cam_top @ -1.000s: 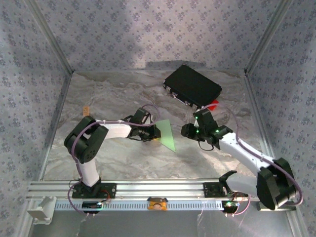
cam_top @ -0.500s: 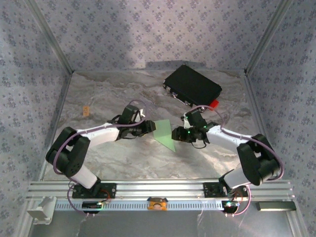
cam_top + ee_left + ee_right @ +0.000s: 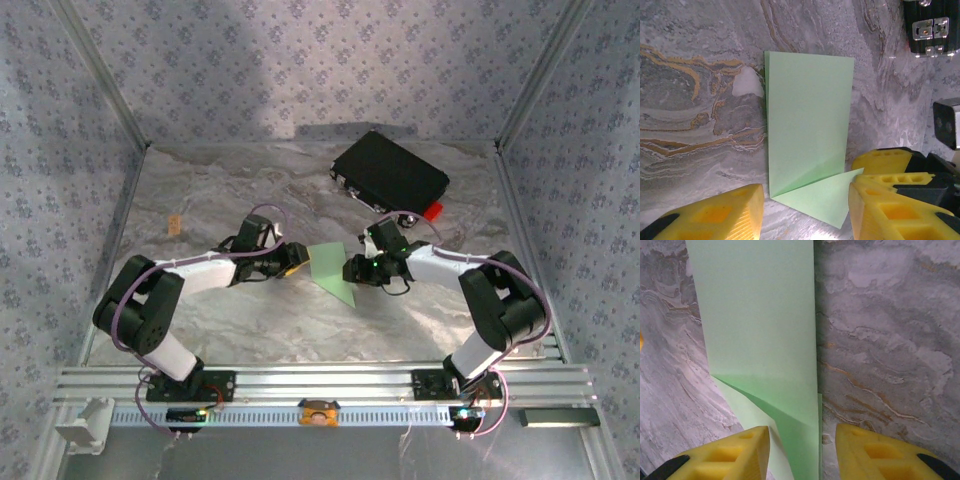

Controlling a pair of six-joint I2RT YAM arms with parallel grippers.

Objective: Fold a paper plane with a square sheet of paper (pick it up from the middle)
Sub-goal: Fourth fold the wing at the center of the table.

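Observation:
The square sheet of paper (image 3: 330, 271) lies on the marble table, folded into a narrow pale green strip (image 3: 807, 120) with one corner turned up as a triangular flap (image 3: 822, 197). My left gripper (image 3: 296, 258) is at the sheet's left end, open, its yellow fingers (image 3: 715, 215) either side of the flap end (image 3: 805, 215). My right gripper (image 3: 352, 270) is at the opposite end, also open (image 3: 802, 455). The sheet's long edge (image 3: 812, 340) runs between its fingertips (image 3: 880, 455). Neither gripper holds the paper.
A black rectangular case (image 3: 390, 172) stands at the back right (image 3: 932, 25), with a small red tab (image 3: 432, 210) beside it. A small tan piece (image 3: 173, 224) lies at the far left. Patterned walls close in the table on three sides.
The right arm has swung left until its gripper reaches the paper's right edge. The left arm has risen a little, and its gripper has drawn slightly left to the paper's end.

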